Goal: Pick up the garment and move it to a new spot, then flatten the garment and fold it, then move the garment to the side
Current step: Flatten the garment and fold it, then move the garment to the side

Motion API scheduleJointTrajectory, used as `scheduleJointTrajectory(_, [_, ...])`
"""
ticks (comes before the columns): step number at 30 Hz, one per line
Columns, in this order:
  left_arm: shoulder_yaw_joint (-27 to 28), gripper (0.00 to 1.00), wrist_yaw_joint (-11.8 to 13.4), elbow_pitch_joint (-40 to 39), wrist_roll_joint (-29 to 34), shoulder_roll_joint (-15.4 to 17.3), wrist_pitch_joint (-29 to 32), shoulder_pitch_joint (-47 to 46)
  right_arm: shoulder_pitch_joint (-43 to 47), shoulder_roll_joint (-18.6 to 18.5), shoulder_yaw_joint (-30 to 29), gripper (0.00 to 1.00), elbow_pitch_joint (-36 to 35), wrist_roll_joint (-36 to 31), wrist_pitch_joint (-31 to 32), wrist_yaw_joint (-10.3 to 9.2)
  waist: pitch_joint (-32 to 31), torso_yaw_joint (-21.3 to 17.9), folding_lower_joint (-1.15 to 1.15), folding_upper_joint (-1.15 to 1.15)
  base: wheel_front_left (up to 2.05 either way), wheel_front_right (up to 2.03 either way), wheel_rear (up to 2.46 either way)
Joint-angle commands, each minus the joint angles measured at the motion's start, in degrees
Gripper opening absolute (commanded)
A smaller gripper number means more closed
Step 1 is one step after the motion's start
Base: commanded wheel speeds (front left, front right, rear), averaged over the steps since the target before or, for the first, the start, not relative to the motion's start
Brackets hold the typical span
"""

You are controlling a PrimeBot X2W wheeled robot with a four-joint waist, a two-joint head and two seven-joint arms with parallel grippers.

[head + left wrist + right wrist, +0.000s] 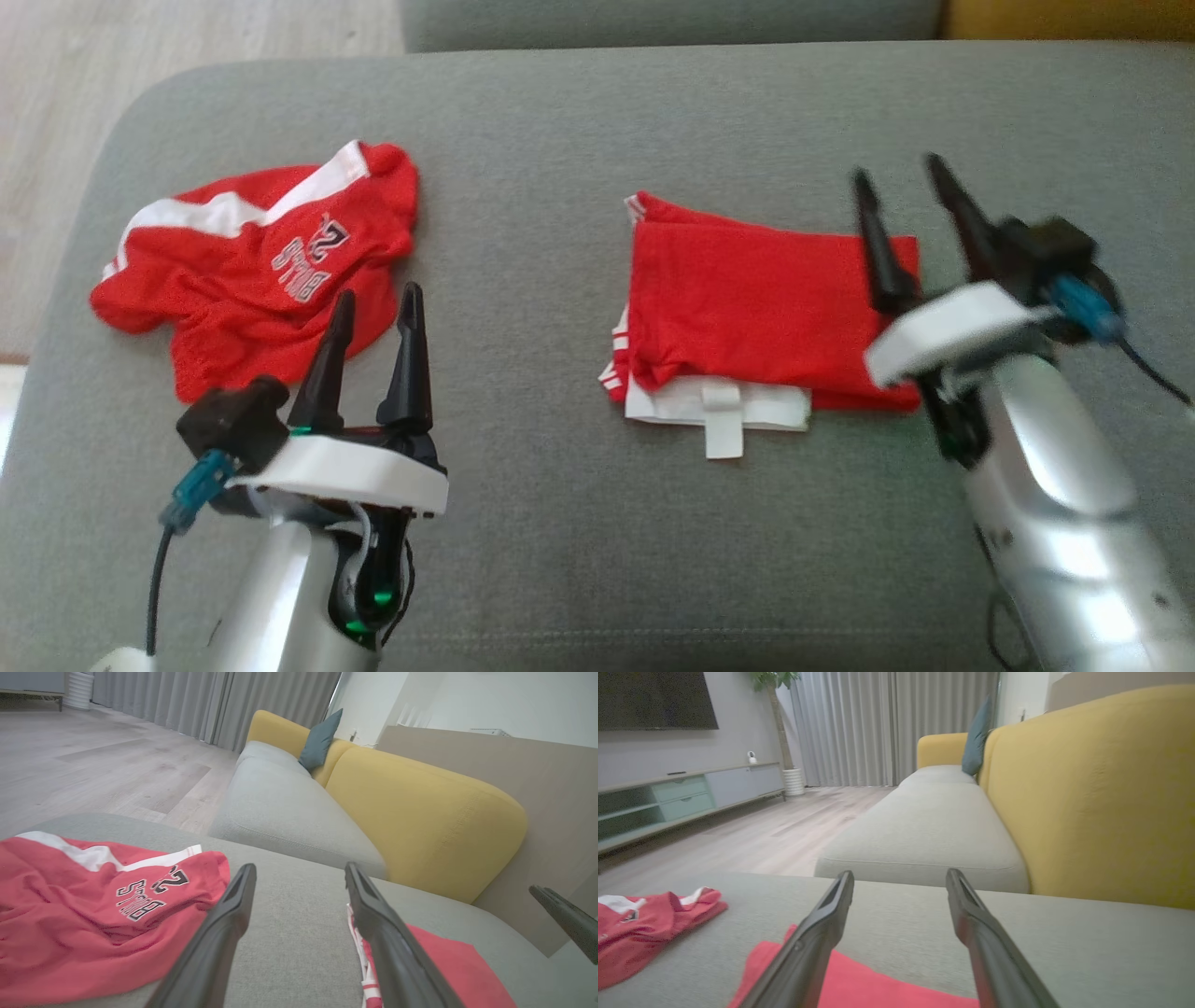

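The right gripper (896,170) stood with its two dark fingers spread apart and nothing between them, hanging over the right edge of the folded red garment (766,299); whether a finger brushed the cloth I could not tell, for that arm was blurred. Its silver forearm rose from the lower right and leaned inward toward the middle. The left gripper (378,294) was likewise spread and empty, its fingers pointing away from the robot, just short of the near hem of a crumpled red jersey (252,271) with white stripes and dark lettering. That forearm came up from the lower left, nearly straight. Both pieces lay well apart on a broad grey cushion (560,523), the folded one to the right of centre with a white band and tab showing at its near edge. Beyond the cushion ran a second grey seat against a yellow sofa back (1087,788) with a teal pillow (976,737). Grey curtains (887,723), a pale wooden floor (784,826) and a low cabinet (682,798) filled out the room.
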Motion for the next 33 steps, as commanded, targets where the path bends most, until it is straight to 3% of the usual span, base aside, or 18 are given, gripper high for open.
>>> scheduleJointTrajectory(1, [2.2, 1.00, 0.3, -2.2, 0.2, 0.4, -0.3, -1.1, 2.2, 0.3, -1.7, 1.00, -4.3, -3.7, -0.6, 0.20, -0.5, -1.1, 0.00, 0.00, 0.00, 0.00, 0.00])
scheduleJointTrajectory(8, [2.4, 1.00, 0.6, -2.7, 0.0, 0.4, -0.3, -0.3, 11.4, 1.6, -9.7, 1.00, -15.1, -12.2, -0.6, 0.20, -1.3, -3.2, 0.00, 0.00, 0.00, 0.00, 0.00])
scheduleJointTrajectory(15, [3.4, 1.00, 0.0, -1.8, 2.6, 0.4, -0.3, 1.2, 18.6, 3.4, -14.7, 1.00, -21.5, -13.0, -0.6, 0.20, -1.8, -4.6, 0.00, 0.00, 0.00, 0.00, 0.00])
scheduleJointTrajectory(33, [3.7, 1.00, -1.0, -1.6, 3.7, 0.4, -0.3, 1.8, 20.2, 3.9, -14.5, 1.00, -20.2, -8.3, 0.8, 0.20, -0.4, -3.5, 0.00, 0.00, 0.00, 0.00, 0.00])
